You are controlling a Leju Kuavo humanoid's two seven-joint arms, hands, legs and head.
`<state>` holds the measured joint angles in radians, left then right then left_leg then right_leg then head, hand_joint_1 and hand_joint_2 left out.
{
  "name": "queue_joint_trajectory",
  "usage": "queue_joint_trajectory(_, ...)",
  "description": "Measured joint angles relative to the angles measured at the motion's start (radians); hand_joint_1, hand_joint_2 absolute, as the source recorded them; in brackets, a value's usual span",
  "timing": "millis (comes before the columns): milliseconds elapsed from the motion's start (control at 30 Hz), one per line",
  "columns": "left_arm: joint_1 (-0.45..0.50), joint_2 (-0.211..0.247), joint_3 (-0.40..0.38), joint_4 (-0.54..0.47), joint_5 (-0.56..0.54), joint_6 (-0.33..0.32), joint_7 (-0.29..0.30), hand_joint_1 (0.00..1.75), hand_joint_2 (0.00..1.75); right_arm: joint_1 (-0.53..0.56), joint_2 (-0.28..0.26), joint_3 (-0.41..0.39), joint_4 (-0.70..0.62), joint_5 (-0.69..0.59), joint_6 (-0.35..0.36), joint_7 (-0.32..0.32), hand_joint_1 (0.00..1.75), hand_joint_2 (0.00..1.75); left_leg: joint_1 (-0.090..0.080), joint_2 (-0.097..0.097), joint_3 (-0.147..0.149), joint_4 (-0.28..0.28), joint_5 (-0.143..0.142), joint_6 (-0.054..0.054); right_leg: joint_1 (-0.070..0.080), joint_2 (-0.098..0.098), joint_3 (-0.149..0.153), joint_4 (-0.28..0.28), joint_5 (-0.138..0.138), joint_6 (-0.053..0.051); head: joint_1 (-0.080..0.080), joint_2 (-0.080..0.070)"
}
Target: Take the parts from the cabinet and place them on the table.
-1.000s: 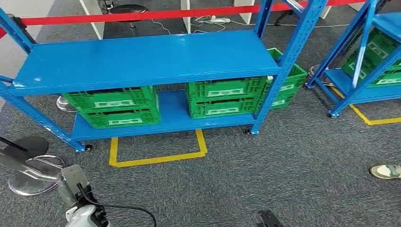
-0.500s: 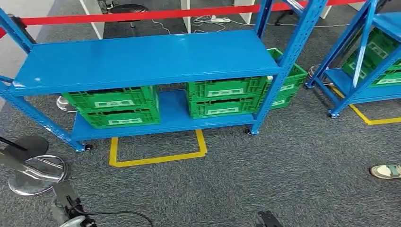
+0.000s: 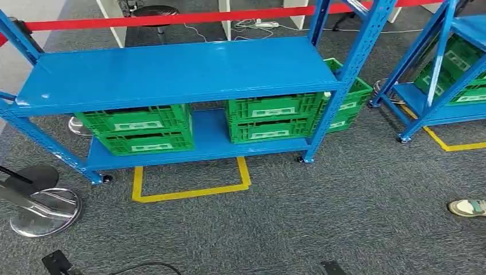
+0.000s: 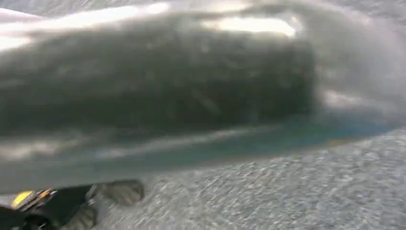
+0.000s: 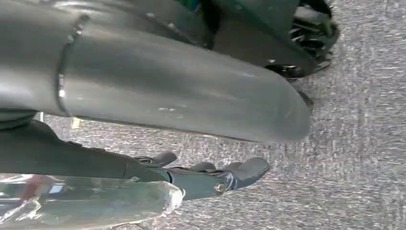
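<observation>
The blue cabinet rack (image 3: 172, 71) stands ahead with a bare top shelf. Green crates sit on its lower shelf, one stack at the left (image 3: 137, 129) and one at the right (image 3: 272, 117); their contents are hidden. My left hand (image 4: 158, 81) hangs low over the carpet and is a grey motion blur, so its fingers cannot be read. My right hand (image 5: 201, 177) also hangs over the carpet, its dark fingers (image 5: 239, 171) stretched out below the thick thumb. A clear plastic bag (image 5: 91, 203) with something red inside lies against those fingers; whether it is held is unclear.
A third stack of green crates (image 3: 351, 98) stands behind the rack's right post. A second blue rack (image 3: 441, 112) with crates is at the right. Yellow floor tape (image 3: 192, 193), a chrome stanchion base (image 3: 40, 213), a red barrier belt (image 3: 172, 18) and a person's shoe (image 3: 467, 207) are around.
My left arm has dropped from the lower left of the head view, leaving just a dark tip and cable. The rack and crates have not moved.
</observation>
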<state>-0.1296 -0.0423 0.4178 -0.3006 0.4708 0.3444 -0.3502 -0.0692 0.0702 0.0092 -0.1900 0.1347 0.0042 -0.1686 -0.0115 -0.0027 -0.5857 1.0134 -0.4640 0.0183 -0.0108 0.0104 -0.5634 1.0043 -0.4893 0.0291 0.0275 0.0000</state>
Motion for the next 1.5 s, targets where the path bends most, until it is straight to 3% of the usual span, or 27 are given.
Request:
queue_joint_trajectory(100, 0.018, 0.006, 0.055, 0.005, 0.03, -0.036, 0.013, 0.0, 0.0, 0.001, -0.002, -0.004, 0.0, 0.006, 0.003, -0.003, 0.0, 0.0, 0.0, 0.0, 0.0, 0.0, 0.0, 0.0, 0.0, 0.0, 0.0, 0.0, 0.0, 0.0, 0.0, 0.0)
queue_joint_trajectory(300, 0.032, 0.011, 0.095, 0.01, 0.033, -0.043, 0.014, 0.0, 0.0, 0.0, -0.002, -0.007, 0.0, 0.007, 0.003, -0.005, 0.0, 0.0, 0.0, 0.0, 0.0, 0.0, 0.0, 0.0, 0.0, 0.0, 0.0, 0.0, -0.001, 0.0, 0.0, 0.0)
queue_joint_trajectory(467, 0.039, 0.011, 0.145, 0.014, 0.097, -0.092, 0.03, 0.0, 0.0, -0.001, -0.005, -0.008, 0.0, 0.011, 0.005, -0.008, 0.0, 0.0, 0.0, 0.0, 0.0, 0.0, 0.0, 0.0, 0.0, 0.0, 0.001, 0.0, -0.001, 0.0, 0.0, 0.0)
queue_joint_trajectory(733, 0.073, 0.009, 0.264, 0.026, 0.18, -0.214, 0.148, 0.0, 0.0, -0.033, -0.007, -0.007, 0.0, 0.066, 0.015, 0.018, 0.0, 0.0, 0.0, 0.0, 0.0, 0.0, 0.0, 0.0, 0.0, 0.0, 0.0, 0.0, -0.001, 0.001, 0.0, 0.0)
queue_joint_trajectory(900, 0.08, 0.005, 0.306, 0.035, 0.184, -0.202, 0.163, 0.0, 0.0, -0.034, -0.007, -0.007, 0.0, 0.077, 0.014, 0.012, 0.0, 0.0, 0.0, 0.0, 0.0, 0.0, 0.0, 0.0, 0.0, 0.0, 0.0, 0.0, -0.001, 0.001, 0.0, 0.0)
queue_joint_trajectory(1033, 0.08, 0.0, 0.318, 0.037, 0.155, -0.187, 0.128, 0.0, 0.0, -0.03, -0.007, -0.007, 0.0, 0.079, 0.01, 0.011, 0.0, 0.0, 0.0, 0.0, 0.0, 0.0, 0.0, 0.0, 0.0, 0.0, 0.0, 0.0, -0.001, 0.001, 0.0, 0.0)
queue_joint_trajectory(1133, 0.077, 0.004, 0.286, 0.042, -0.014, -0.054, 0.076, 0.0, 0.0, -0.022, -0.007, -0.008, 0.0, 0.079, 0.003, 0.004, 0.0, 0.0, 0.0, 0.0, 0.0, 0.0, 0.0, 0.0, 0.0, 0.0, 0.0, 0.0, -0.001, 0.001, 0.0, 0.0)
queue_joint_trajectory(1233, 0.078, 0.014, 0.181, 0.052, -0.248, 0.063, 0.103, 0.0, 0.0, -0.016, -0.007, -0.011, 0.0, 0.079, -0.002, -0.001, 0.0, 0.0, 0.0, 0.0, 0.0, 0.0, 0.0, 0.0, 0.0, -0.001, 0.0, 0.0, -0.001, 0.001, 0.0, 0.0)
queue_joint_trajectory(1300, 0.078, 0.018, 0.097, 0.056, -0.332, 0.089, 0.117, 0.0, 0.0, -0.016, -0.007, -0.014, 0.0, 0.079, -0.003, -0.004, 0.0, 0.0, 0.0, 0.0, 0.0, 0.0, 0.0, 0.0, 0.0, -0.001, 0.0, 0.0, -0.001, 0.001, 0.0, 0.0)
queue_joint_trajectory(1500, 0.08, 0.022, -0.068, 0.068, -0.451, 0.132, 0.109, 0.0, 0.0, -0.014, -0.007, -0.019, 0.0, 0.079, -0.005, -0.008, 0.0, 0.0, 0.0, 0.0, 0.0, 0.0, 0.0, 0.0, 0.0, -0.001, 0.0, 0.0, -0.001, 0.001, 0.0, 0.0)
